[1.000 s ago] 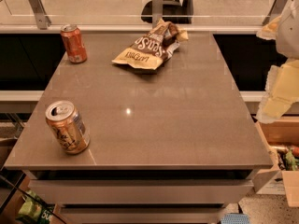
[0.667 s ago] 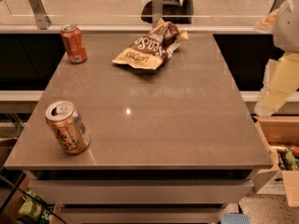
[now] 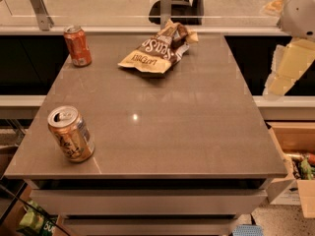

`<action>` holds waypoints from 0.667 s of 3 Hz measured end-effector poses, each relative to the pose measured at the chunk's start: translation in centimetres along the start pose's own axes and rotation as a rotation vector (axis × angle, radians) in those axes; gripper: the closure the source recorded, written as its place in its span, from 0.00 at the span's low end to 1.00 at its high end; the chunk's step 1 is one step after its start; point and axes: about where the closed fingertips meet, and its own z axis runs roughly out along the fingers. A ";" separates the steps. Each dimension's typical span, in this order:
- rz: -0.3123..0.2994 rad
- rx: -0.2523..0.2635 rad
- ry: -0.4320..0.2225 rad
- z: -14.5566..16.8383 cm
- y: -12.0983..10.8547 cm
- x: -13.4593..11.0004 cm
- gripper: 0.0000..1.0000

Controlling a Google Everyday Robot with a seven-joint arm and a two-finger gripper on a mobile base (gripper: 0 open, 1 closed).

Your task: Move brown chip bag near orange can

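Note:
The brown chip bag (image 3: 156, 50) lies crinkled at the far middle of the grey table (image 3: 187, 127), its cream-yellow end pointing front-left. The orange can (image 3: 71, 133), pale golden with a silver top, stands at the table's front-left corner. My gripper (image 3: 287, 69) shows as pale yellow parts under a white arm segment at the right edge. It hangs beyond the table's right side, well apart from the bag and far from the can. It holds nothing that I can see.
A deeper red-orange can (image 3: 78, 45) stands at the far-left corner. A glass rail with metal posts (image 3: 39, 6) runs behind the table. A cardboard box (image 3: 295, 161) with items sits on the floor at the right. Drawer fronts lie below the table's front edge.
My gripper and arm at the right edge have shifted slightly left. The bag and both cans have not moved.

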 end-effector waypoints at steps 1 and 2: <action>-0.049 0.012 -0.034 1.2 -2.1 -0.7 0.00; -0.128 0.004 -0.051 2.8 -4.3 -2.4 0.00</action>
